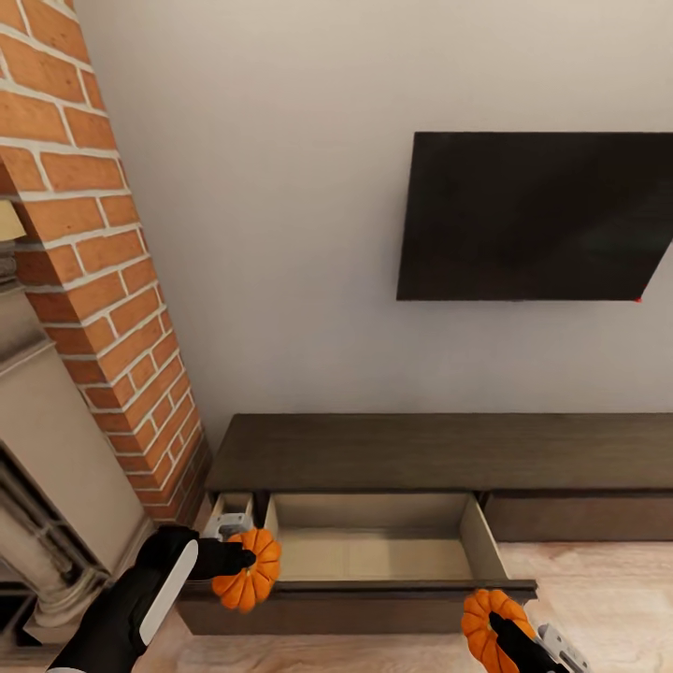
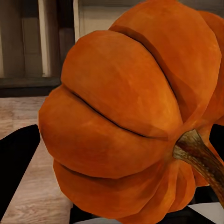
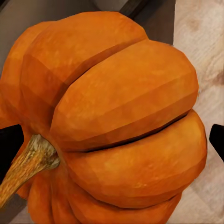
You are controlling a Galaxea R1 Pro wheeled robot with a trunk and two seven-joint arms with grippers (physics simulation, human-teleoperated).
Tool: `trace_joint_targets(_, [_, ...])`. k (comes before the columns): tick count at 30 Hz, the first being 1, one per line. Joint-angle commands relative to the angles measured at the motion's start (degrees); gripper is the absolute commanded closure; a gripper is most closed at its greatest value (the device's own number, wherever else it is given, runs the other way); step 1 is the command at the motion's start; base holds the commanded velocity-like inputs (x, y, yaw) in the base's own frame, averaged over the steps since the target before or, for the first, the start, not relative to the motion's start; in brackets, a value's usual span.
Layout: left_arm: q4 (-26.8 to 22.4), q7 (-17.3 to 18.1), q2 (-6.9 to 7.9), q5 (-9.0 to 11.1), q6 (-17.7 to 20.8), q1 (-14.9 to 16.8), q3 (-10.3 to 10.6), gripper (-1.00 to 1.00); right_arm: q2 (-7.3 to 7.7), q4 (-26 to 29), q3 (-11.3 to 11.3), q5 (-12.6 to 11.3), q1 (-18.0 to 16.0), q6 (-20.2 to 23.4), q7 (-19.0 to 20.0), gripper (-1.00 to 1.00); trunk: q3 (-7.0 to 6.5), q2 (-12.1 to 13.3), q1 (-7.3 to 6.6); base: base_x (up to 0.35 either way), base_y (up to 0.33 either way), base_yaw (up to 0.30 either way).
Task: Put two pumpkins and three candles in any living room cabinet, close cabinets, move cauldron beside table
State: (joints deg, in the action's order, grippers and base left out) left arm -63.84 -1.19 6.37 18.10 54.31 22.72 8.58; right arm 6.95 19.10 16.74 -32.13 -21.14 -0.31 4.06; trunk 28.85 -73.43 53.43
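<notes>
the left pincer is clenched on one pumpkin, with the open drawer of the cabinet just beyond its fingertips. the right pincer grasps the other pumpkin, short of the drawer's front corner. both look light, rigid and smooth-skinned, likely best gripped across the ribbed sides, not by the stem.

The open drawer of the cabinet has bare room inside, and the way in from above is free. The cabinet top hangs over the drawer's back part. At the drawer's left front corner sits one pumpkin. The other pumpkin is just past its right front corner. The brick wall stands left of the drawer.
</notes>
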Motion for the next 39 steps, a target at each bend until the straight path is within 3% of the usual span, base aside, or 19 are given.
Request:
trace_joint_targets(1, [0.0, -0.1, 0.05, 0.4, 0.2, 0.0, 0.1, 1.0, -0.01, 0.0, 0.1, -0.6, 0.0, 0.0, 0.2, 1.0, 0.05, 0.0, 0.02, 0.251, 0.0, -0.003])
trace_joint_targets(15, [0.2, 0.0, 0.05, 0.4, 0.2, 0.0, 0.0, 1.0, -0.01, 0.0, 0.0, -0.6, 0.0, 0.0, 0.2, 1.0, 0.06, 0.0, 0.02, 0.214, 0.0, 0.0])
trace_joint_targets(35, [-0.2, 0.5, 0.04, 0.5, 0.3, 0.0, -0.2, 1.0, -0.01, 0.0, 0.0, -0.5, 0.0, 0.0, 0.2, 1.0, -0.3, 0.8, -0.42, 0.008, 0.0, 0.0])
trace_joint_targets(39, [-0.3, 0.5, 0.05, 0.6, 0.3, 0.0, -0.2, 1.0, -0.01, 0.0, 0.0, -0.5, 0.0, -0.1, 0.2, 1.0, -1.02, 2.4, -1.29, 0.0, 0.0, 0.0])
